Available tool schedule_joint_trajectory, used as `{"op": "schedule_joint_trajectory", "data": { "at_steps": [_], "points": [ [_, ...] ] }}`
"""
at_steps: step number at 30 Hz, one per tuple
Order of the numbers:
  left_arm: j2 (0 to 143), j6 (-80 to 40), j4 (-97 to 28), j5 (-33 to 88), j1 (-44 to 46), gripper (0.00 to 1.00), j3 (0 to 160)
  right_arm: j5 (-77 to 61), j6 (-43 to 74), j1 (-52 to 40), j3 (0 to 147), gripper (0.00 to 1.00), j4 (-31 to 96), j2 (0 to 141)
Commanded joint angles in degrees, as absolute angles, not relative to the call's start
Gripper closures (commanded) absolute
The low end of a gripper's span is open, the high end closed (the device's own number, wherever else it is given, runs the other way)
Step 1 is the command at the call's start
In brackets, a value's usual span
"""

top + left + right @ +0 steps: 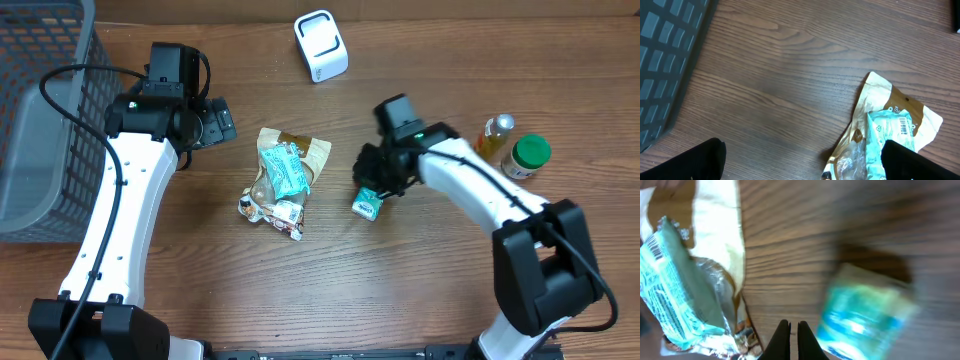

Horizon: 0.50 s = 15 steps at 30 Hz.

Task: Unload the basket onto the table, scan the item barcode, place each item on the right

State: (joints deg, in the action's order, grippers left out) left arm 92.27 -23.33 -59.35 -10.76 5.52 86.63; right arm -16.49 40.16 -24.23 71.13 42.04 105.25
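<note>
On teal packet (886,134), barcode (903,127) faces up; pouch (875,95) lettering unreadable.

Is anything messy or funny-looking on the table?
Yes. The right end effector is shut on nothing, and the small teal box lies skewed beside it, ungrasped. The teal packet sits heaped on a crumpled beige bag.

The table (420,290) is mid-brown wood with dark, streaky grain. The mesh basket (40,60) is grey, and the barcode scanner (320,45) is white. The snack bag (312,150) is tan and cream, the packet (285,170) mint-green (black barcode stripes on a white patch). The small carton (367,206) is teal and white, the jar lid (530,150) green, and the bottle (493,135) yellow.
</note>
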Motion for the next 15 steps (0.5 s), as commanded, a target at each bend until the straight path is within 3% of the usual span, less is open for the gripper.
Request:
{"op": "schedule_joint_trajectory", "data": {
  "at_steps": [1, 7, 15],
  "points": [
    [92.20, -21.82, -59.37, -10.92, 5.69, 0.00, 87.22, -6.15, 41.65, -29.39, 72.05, 0.96, 40.36, 104.27],
    [92.20, -21.82, -59.35, -10.92, 5.69, 0.00, 87.22, 7.16, 43.40, -36.49, 71.99, 0.96, 39.48, 104.88],
    [92.20, -21.82, -59.37, -10.92, 5.69, 0.00, 87.22, 7.73, 43.90, -37.91, 71.96, 0.96, 39.31, 107.28]
  ]
}}
